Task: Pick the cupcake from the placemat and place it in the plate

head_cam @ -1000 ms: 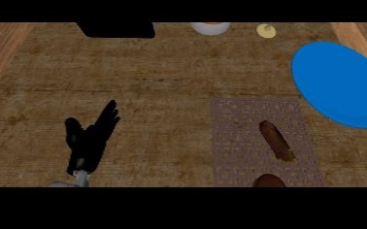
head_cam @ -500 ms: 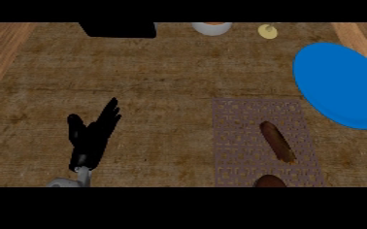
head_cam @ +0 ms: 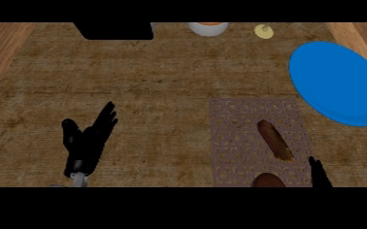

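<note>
A patterned brown placemat [head_cam: 237, 126] lies right of centre. On it rests a long brown item [head_cam: 275, 139], slanted. A round brown item [head_cam: 269, 180], possibly the cupcake, sits at the mat's near edge, cut off by the view's lower edge. The blue plate [head_cam: 333, 82] is at the far right, beyond the mat. My left hand [head_cam: 84, 143] rests open at the lower left, fingers up, far from the mat. A small part of my right hand [head_cam: 319, 173] shows at the lower right, just right of the round item and not touching it.
A black block [head_cam: 114, 30] stands at the back left. A white bowl [head_cam: 208, 28] and a small yellow object [head_cam: 264, 31] sit at the back. A wooden strip [head_cam: 13, 43] borders the wooden counter top on the left.
A part of my right hand has come into view at the lower right beside the placemat. My left hand has sunk slightly toward the lower edge.
</note>
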{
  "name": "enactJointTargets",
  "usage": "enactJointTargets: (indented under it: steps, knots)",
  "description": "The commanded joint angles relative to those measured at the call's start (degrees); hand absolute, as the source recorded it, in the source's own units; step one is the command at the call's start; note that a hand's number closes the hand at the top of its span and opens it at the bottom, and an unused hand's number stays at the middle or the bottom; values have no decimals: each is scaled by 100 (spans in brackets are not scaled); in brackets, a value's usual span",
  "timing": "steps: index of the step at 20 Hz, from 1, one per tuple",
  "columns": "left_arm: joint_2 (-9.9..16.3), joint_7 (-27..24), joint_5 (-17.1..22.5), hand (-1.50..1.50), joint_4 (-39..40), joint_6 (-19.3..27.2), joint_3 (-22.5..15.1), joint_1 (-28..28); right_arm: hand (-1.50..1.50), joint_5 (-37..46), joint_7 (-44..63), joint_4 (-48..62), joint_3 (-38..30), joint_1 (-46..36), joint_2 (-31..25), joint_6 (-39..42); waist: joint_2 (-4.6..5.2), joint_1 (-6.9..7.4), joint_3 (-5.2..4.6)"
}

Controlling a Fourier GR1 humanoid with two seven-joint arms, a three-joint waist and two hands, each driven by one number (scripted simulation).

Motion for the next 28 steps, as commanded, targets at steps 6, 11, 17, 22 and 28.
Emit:
enactJointTargets:
  steps: [6,11,17,22,28]
  knots:
    - [-260,-452,-241,0,858,-181,227,-322,-150,803,578,550,393,-204,284,199,-7,-92,2]
    - [-82,-114,-125,0,341,-460,404,-174,-150,838,545,825,318,-145,310,-7,-13,-73,5]
    - [-164,94,-383,0,-190,-328,354,241,-150,423,535,1026,-96,-658,360,286,-14,-45,6]
    - [-490,49,-477,0,136,-222,356,32,-150,215,-134,2042,-205,-445,264,-416,-12,-66,6]
    - [-428,-76,-425,0,-8,-468,465,285,150,440,23,2196,-118,-1037,150,314,-12,-46,5]
